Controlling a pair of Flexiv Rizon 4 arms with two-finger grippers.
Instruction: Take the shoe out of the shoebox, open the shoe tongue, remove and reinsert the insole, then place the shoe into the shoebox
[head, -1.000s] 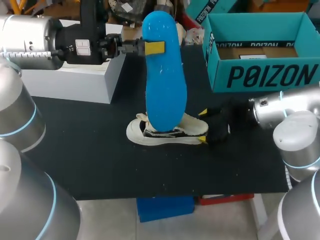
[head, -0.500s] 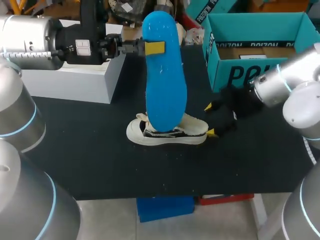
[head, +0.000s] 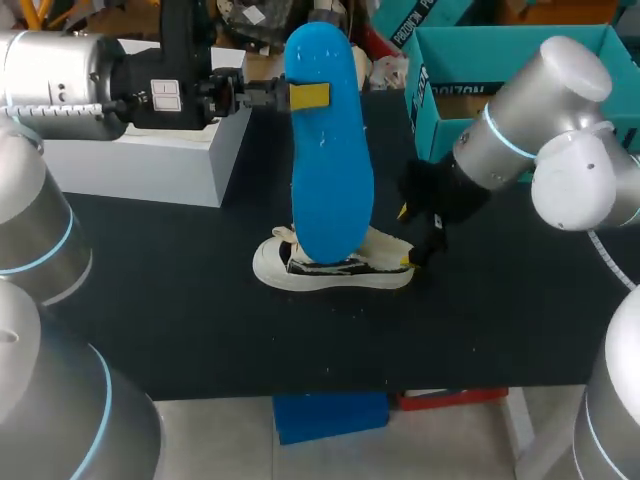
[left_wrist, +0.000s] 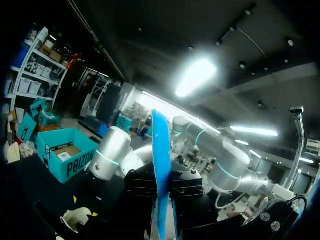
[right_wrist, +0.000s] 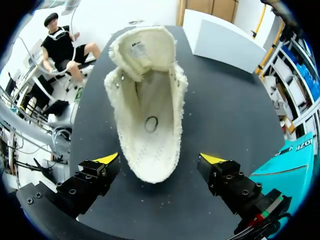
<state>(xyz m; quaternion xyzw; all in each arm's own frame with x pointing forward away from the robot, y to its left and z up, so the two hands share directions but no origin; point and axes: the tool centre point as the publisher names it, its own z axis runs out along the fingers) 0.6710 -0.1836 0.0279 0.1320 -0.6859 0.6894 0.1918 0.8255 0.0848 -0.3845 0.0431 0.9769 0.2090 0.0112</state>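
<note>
My left gripper (head: 308, 97) is shut on the top of a blue insole (head: 330, 160) and holds it upright over the table. In the left wrist view the insole (left_wrist: 161, 170) stands edge-on between the fingers. Its lower end hangs in front of the cream shoe (head: 335, 265), which lies on the black table top. The shoe (right_wrist: 147, 115) has its tongue pulled open and its inside bare. My right gripper (head: 408, 236) is open at the shoe's heel. That heel lies between the right gripper's (right_wrist: 160, 159) spread yellow tips, untouched. The teal shoebox (head: 432, 75) stands open at the back right.
A white box (head: 140, 160) stands at the back left under my left arm. My right arm (head: 530, 130) crosses in front of the shoebox. The black table top (head: 200, 310) ends at its front edge near the shoe.
My right arm has turned and risen a little, keeping its open gripper at the shoe's heel. The left arm and insole have not moved.
</note>
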